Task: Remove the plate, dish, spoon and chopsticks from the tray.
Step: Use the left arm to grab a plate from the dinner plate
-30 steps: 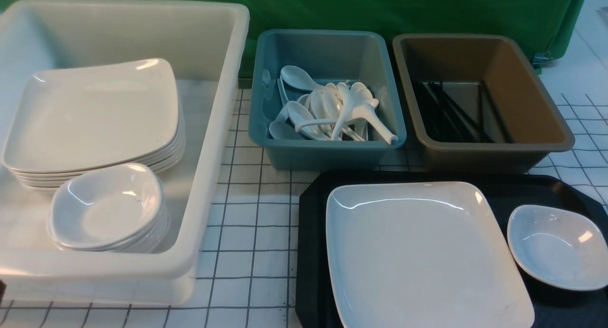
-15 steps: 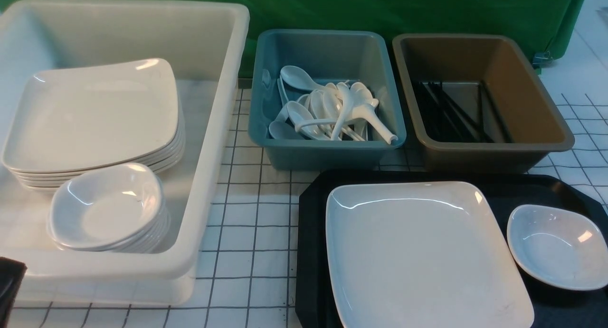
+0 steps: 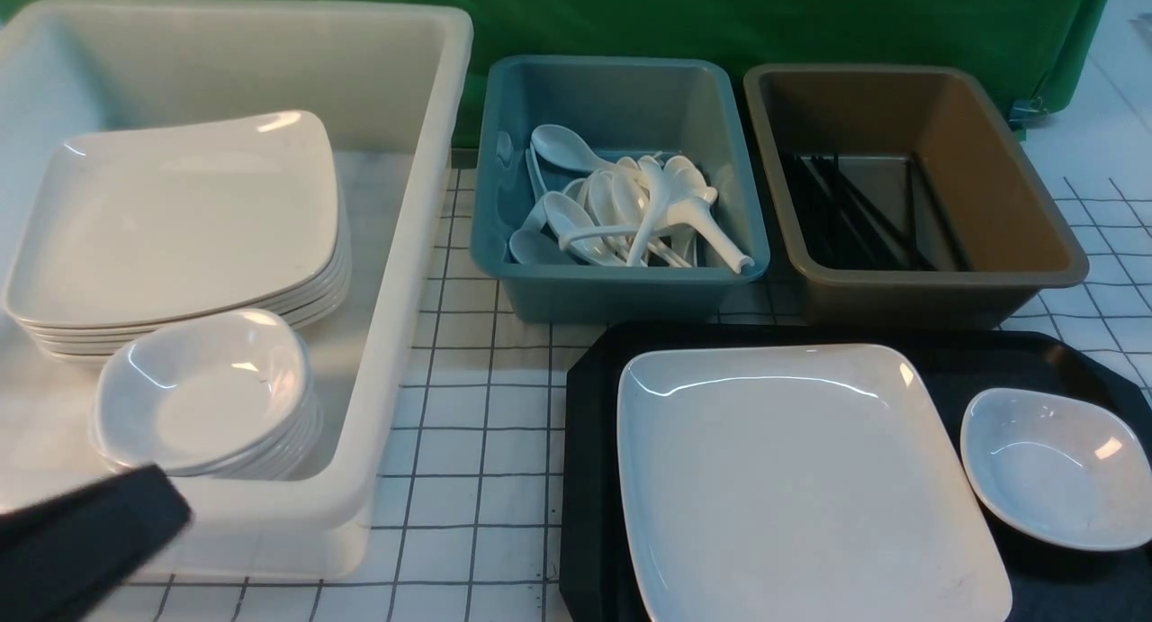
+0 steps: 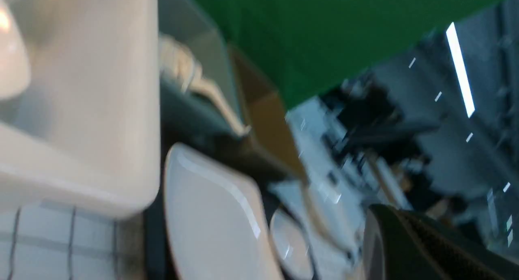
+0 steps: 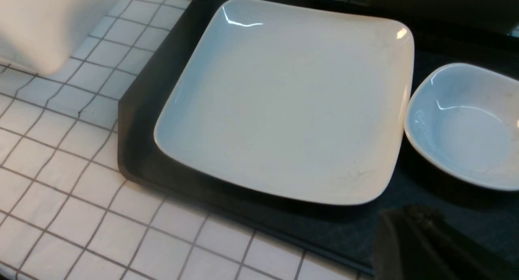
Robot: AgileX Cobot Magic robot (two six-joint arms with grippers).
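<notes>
Large glossy white square plate [image 3: 801, 478] lay flat on the big black rectangular plastic tray [image 3: 589, 478], filling its left and middle part. The small white shallow dish [image 3: 1057, 467] sat just beside the plate on the tray's right end. The left hand [image 3: 135, 518], a blurred dark shape, was closed and hung before the near wall of the deep white tub [image 3: 396, 271], well apart from the tray and to its left. The right hand [image 5: 409, 239] appeared only in its wrist view. It was closed and poised above the tray's near edge, near the plate's corner and the dish, touching neither. Behind the tray on the gridded tabletop [image 3: 477, 424] stood a teal tub [image 3: 621, 284] holding white soup spoons [image 3: 630, 212] and a brown tub [image 3: 936, 284] holding black sticks [image 3: 855, 212].
</notes>
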